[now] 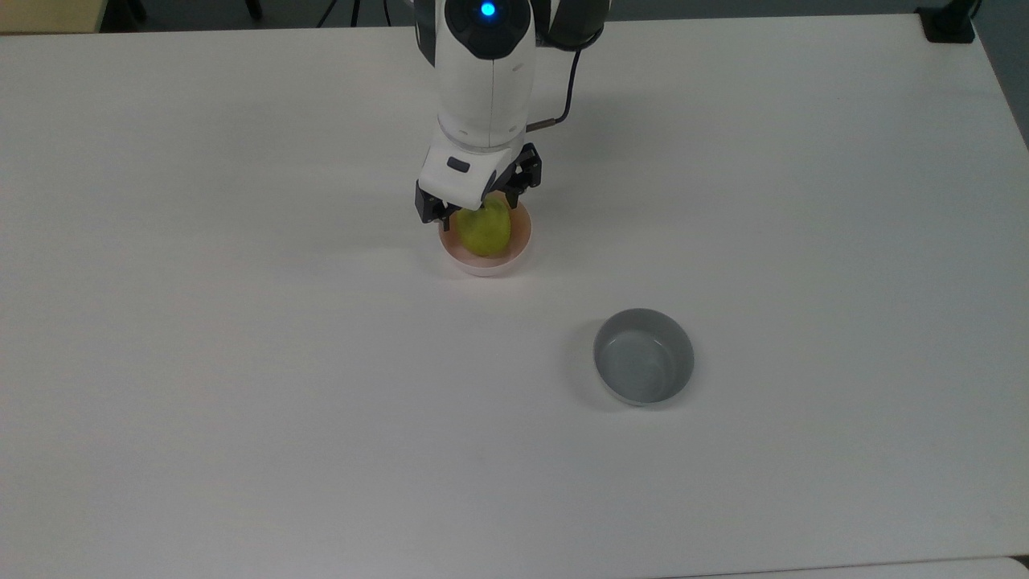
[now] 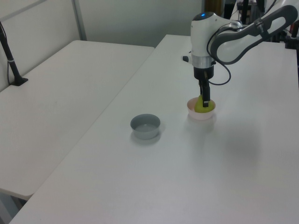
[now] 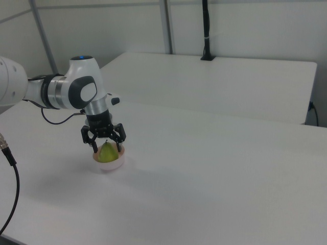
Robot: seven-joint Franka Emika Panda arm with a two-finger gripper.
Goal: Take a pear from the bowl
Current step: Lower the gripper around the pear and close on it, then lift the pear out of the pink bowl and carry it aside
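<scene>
The pear sits in the pink bowl on the white table, the gripper lowered over it with jaws spread to either side, not yet clenched, and a grey bowl well apart from the pink one.

A robotics lab: bare white tables, partition walls, a mounted arm.
</scene>
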